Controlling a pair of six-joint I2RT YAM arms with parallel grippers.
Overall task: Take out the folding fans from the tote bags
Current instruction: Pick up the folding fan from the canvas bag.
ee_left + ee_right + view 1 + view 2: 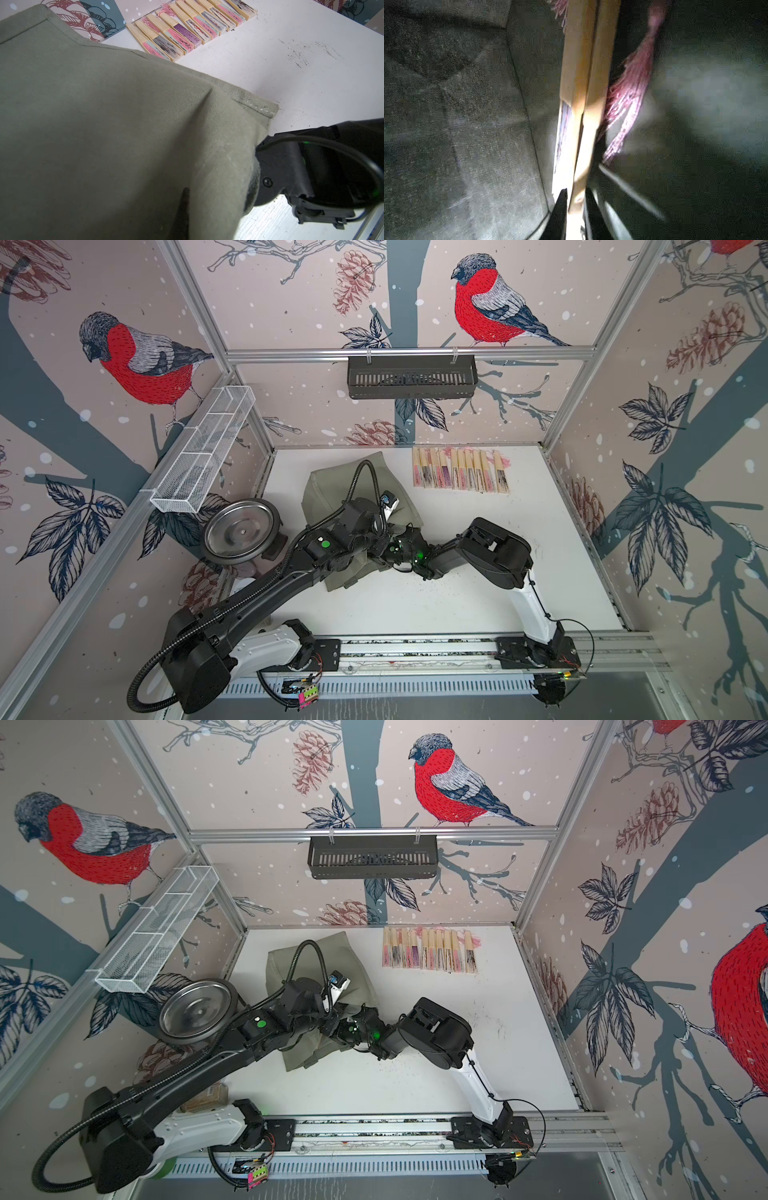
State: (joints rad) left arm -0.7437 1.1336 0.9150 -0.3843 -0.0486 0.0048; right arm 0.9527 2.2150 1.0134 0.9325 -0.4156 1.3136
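Both top views look steeply down from high at the front — same whole table (457, 605), slight sideways offset. Left wrist cam: close above the tote bag (104, 135), facing the row of fans (187, 29) they also show. Right wrist cam — inside bag, v. near one fan (599, 83).

Olive tote bag (324, 497) (277, 969) (104, 124): lies crumpled left of centre, fabric tented upward. Folding fans (459, 475) (430, 955) (187, 31): lie closed, side by side, rear right, bamboo ends rearward. Closed fan (579, 104) with pink tassel (629, 93): sits inside bag.
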